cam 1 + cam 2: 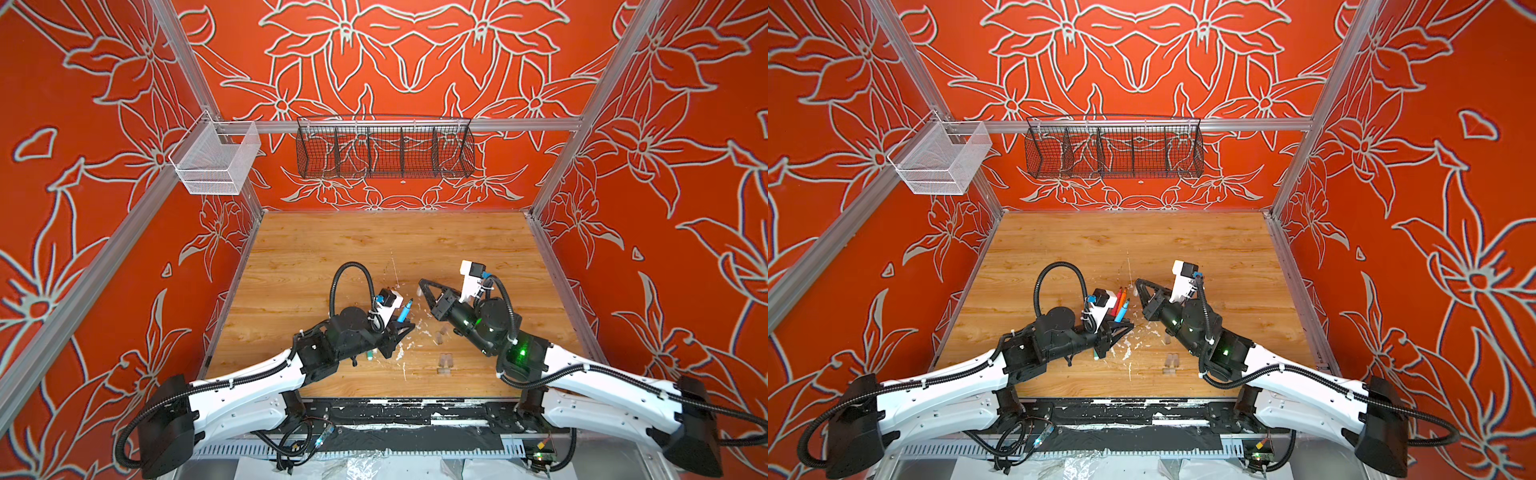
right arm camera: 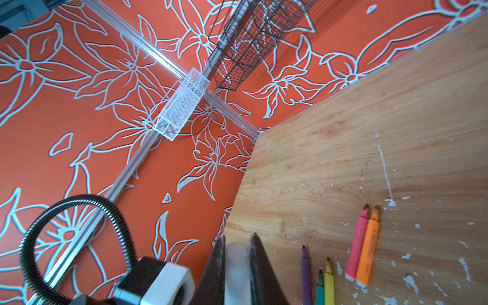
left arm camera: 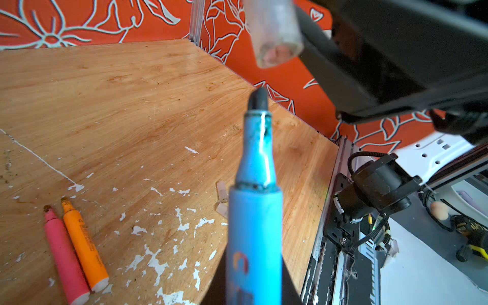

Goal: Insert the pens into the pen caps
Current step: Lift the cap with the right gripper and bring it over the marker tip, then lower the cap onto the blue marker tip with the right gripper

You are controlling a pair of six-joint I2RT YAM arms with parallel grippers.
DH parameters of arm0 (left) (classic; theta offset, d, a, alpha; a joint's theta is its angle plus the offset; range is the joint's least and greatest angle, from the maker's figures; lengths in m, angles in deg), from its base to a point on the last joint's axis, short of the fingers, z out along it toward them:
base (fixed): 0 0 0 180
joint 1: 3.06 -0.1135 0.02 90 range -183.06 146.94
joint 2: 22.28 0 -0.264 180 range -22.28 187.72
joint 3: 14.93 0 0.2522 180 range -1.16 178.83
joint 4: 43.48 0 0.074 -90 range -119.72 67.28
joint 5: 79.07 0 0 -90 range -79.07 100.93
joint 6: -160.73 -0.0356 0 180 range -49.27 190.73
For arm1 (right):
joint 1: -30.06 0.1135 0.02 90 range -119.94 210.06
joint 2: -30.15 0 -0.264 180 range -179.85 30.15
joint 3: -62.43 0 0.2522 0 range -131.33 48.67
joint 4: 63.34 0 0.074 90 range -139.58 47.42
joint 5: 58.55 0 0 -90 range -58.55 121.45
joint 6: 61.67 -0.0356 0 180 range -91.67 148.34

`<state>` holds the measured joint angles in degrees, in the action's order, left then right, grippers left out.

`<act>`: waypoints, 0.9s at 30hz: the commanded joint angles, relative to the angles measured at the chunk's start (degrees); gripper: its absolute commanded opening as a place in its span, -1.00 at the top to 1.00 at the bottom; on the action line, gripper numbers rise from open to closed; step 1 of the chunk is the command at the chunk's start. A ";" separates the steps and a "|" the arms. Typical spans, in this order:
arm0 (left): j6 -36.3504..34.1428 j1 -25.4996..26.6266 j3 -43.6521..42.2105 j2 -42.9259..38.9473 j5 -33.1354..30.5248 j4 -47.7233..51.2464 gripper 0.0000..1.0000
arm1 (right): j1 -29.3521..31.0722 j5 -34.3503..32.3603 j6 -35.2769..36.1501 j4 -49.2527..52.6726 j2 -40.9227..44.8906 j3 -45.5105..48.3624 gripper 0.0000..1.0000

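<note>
1. Steadily hold with the left gripper [image 1: 402, 329], clamped shut on the sky-blue plastic marker pen [image 3: 254, 211]. In the left wrist view, raised clear of the worn wooden tabletop [image 3: 105, 105], with the dark pointed tip aimed at the cap's mouth but not yet inside.
2. Leave alone the pink marker pen [image 3: 64, 253] and the orange marker pen [image 3: 84, 240], lying uncapped on the wood, side by side and touching. Likewise the purple marker pen [image 2: 305, 274], green marker pen [image 2: 320, 287] and yellow marker pen [image 2: 328, 282] just beside them.
3. Line up before pushing: judging by the left wrist view, the tip seemingly a little to one side of the opening's centre. Correct sideways first, then close the gap along the pen's own axis.
4. Grip firmly with the right gripper [image 2: 237, 239], pinched shut on the stubby clear plastic pen cap [image 2: 237, 264], open end turned towards the pen. Probably slick and light, so push slowly to avoid twisting it or squeezing it out.
5. Press home until seated, probably with a snug stop. Save the spare clear caps [image 1: 444, 361], lying on the wood near the right arm, for later.
</note>
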<state>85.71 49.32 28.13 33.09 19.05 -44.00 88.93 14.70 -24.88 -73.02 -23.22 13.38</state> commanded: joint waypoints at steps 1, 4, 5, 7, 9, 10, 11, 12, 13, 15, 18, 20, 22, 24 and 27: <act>0.75 -0.50 0.76 -1.38 0.81 -1.91 1.00 | 0.67 -1.68 0.77 -7.62 -1.33 0.97 1.00; 0.92 -0.61 0.42 -1.76 0.28 -2.02 1.00 | 1.15 -1.65 1.12 -7.57 -1.74 0.80 1.00; 0.79 -0.66 0.49 -1.84 0.07 -1.81 1.00 | 1.31 -1.83 1.11 -7.71 -1.82 0.93 1.00; 0.75 -0.70 0.26 -2.15 -0.42 -1.85 1.00 | 1.33 -2.57 1.12 -7.52 -1.76 1.25 1.00; 0.82 -0.86 0.10 -2.29 -0.39 -2.09 1.00 | 1.29 -3.27 1.27 -6.85 -1.70 1.33 1.00; 0.92 -0.89 0.11 -2.22 -0.15 -2.13 1.00 | 1.33 -3.35 1.35 -6.63 -1.66 1.27 1.00; 0.90 -0.90 0.18 -2.16 0.00 -2.02 1.00 | 1.32 -3.33 1.33 -6.68 -1.72 1.42 1.00; 0.87 -0.88 0.28 -2.11 0.14 -1.90 1.00 | 1.36 -3.17 1.25 -6.89 -1.87 1.48 1.00; 0.76 -0.88 0.21 -2.11 0.10 -1.92 1.00 | 1.33 -2.78 1.26 -7.30 -2.04 1.53 1.00; 0.76 -0.98 0.23 -2.04 -0.04 -1.94 1.00 | 1.33 -1.99 1.34 -7.67 -2.42 1.32 1.00; 0.84 -1.15 0.19 -1.77 0.09 -1.90 1.00 | 1.38 -1.11 0.76 -8.52 -2.80 1.77 1.00; 0.84 -1.23 0.32 -1.67 0.22 -1.94 1.00 | 1.49 -0.95 0.45 -9.16 -2.89 2.25 1.00; 0.98 -1.32 0.26 -1.56 0.48 -1.99 1.00 | 1.51 -0.60 0.58 -9.08 -2.95 2.08 1.00; 1.03 -1.42 0.30 -1.50 0.85 -2.07 1.00 | 1.73 -0.38 0.66 -9.07 -3.22 1.98 1.00; 1.01 -1.50 0.31 -1.73 1.04 -2.00 1.00 | 1.95 -0.30 0.31 -9.88 -4.54 1.90 1.00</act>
<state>86.41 48.25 28.13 31.69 19.16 -44.07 90.42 13.43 -24.33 -80.78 -26.71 15.00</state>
